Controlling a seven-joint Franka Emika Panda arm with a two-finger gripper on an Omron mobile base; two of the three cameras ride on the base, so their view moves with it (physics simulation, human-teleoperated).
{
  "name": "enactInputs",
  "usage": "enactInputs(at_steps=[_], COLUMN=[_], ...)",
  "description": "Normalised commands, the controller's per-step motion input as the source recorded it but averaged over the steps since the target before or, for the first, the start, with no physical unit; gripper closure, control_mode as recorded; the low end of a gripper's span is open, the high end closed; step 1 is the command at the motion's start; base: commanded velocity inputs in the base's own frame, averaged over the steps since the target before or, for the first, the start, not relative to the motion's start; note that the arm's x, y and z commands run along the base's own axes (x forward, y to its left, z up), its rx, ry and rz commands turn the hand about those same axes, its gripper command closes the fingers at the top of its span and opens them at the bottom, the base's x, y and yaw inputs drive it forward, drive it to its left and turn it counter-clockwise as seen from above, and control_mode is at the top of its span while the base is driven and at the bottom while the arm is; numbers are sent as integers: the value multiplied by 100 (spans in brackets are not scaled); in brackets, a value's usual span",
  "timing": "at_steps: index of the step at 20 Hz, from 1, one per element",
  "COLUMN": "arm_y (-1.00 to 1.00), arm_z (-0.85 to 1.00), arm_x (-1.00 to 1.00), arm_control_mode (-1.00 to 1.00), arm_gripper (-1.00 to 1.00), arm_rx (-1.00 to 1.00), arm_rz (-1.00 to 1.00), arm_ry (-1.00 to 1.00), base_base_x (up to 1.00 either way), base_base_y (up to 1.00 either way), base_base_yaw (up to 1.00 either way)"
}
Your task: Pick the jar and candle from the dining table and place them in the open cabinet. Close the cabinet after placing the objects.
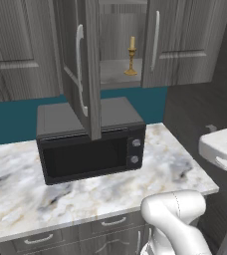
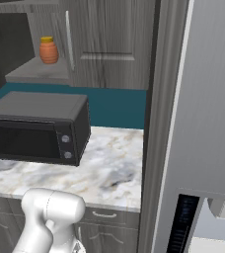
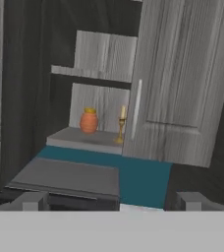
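The candle (image 1: 131, 56), a pale taper in a brass holder, stands upright on the grey inner shelf of the cabinet (image 1: 113, 73), whose door (image 1: 83, 64) swings open toward me. In the hand view the candle (image 3: 121, 125) stands at the shelf's right end, beside a small orange jar (image 3: 89, 121). My gripper (image 3: 114, 202) is open and holds nothing. It is well back from the cabinet (image 3: 82, 139), above the microwave, with its fingertips (image 3: 33, 201) spread wide. The dining table is out of view.
A black microwave (image 1: 90, 149) sits on the marble counter (image 1: 177, 167) right under the open cabinet. The orange jar (image 2: 48, 50) stands on the shelf. A tall grey fridge (image 2: 203, 123) walls off the counter's right side. Closed cabinet doors (image 1: 185, 40) flank the opening.
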Motion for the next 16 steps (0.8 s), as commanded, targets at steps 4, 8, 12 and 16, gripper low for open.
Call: enactInputs(at_steps=[4,8,12,16], arm_y=[25,23,21,18], arm_z=[0,0,0,0], arm_x=[-19,-21,-11,-9], arm_control_mode=[-100,-100,-100,-100], arm_gripper=[-100,-100,-100,-100], arm_rx=[-11,-6,-1,0], arm_rz=[0,0,0,-1], arm_ry=[-16,-12,-6,-3], base_base_x=[0,0,0,0], base_base_y=[0,0,0,0], base_base_yaw=[0,0,0,0])
